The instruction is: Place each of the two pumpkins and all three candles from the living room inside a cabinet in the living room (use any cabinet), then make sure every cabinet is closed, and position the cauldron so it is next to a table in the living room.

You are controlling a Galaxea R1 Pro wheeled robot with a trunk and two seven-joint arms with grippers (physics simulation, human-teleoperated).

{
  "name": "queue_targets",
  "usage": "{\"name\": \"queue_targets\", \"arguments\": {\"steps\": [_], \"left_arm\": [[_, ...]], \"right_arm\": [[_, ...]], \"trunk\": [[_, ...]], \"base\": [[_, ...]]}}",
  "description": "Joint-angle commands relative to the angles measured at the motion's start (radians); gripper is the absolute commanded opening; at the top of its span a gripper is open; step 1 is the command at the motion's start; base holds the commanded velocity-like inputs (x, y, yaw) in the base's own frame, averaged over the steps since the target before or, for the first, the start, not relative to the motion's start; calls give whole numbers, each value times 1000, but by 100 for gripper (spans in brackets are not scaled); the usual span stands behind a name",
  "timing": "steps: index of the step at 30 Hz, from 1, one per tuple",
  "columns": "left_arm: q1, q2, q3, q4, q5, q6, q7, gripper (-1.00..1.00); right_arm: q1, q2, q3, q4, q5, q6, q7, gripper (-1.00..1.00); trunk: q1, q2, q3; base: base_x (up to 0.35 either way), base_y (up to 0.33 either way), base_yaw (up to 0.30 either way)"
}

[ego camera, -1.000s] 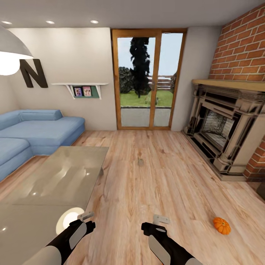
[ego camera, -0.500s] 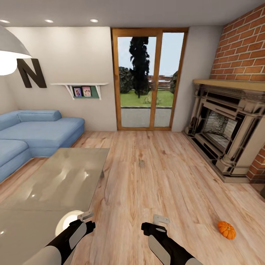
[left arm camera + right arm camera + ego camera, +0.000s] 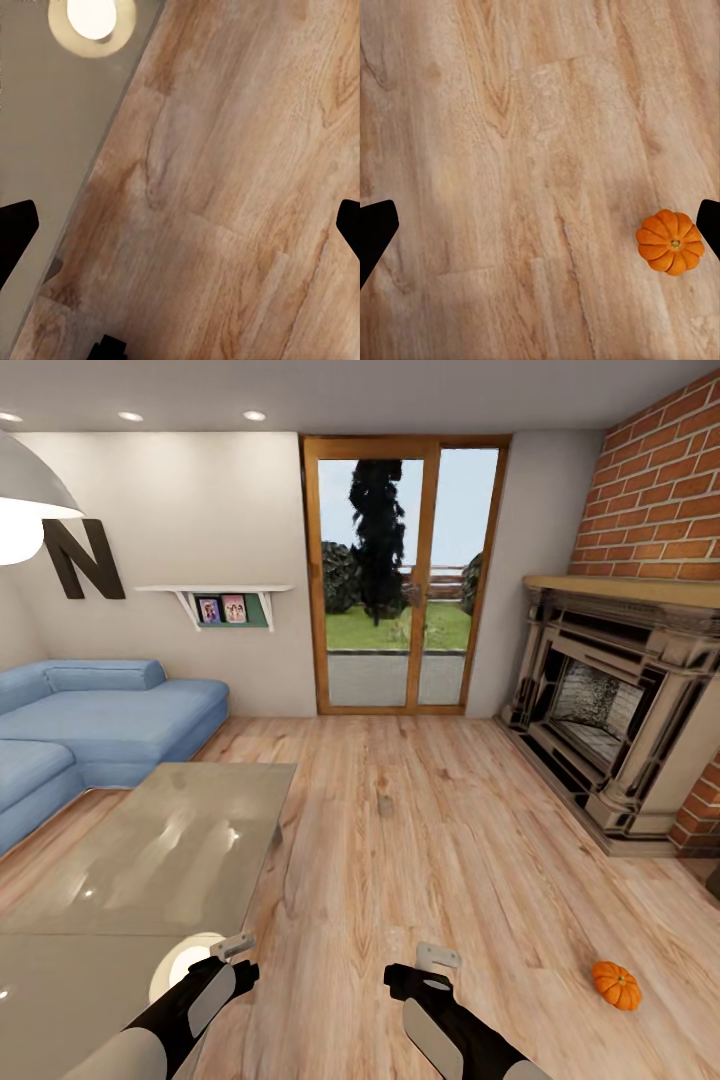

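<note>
Pumpkin (image 3: 616,985) on floor, well right of right gripper (image 3: 437,957).

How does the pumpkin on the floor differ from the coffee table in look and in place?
The pumpkin is small, round, ribbed and orange; the table is large, flat, rectangular and glossy grey, mirroring a lamp. The pumpkin lies on the bare floor to the robot's right, near the fireplace; the table stands to its left, before the blue sofa. Both rest on the same wood plank floor, and no gripper touches either.
</note>
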Motion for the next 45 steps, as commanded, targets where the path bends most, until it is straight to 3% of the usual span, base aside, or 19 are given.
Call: {"name": "queue_targets", "arguments": {"steps": [1, 45], "left_arm": [[0, 1, -8, -2, 9, 3, 8, 100], [0, 0, -9, -2, 7, 2, 8, 100]], "right_arm": [[-1, -1, 5, -2, -3, 5, -8, 100], [-1, -1, 5, -3, -3, 4, -8, 100]], "trunk": [[0, -1, -1], [0, -1, -1]], "base": [[0, 0, 0], [43, 26, 0]]}}
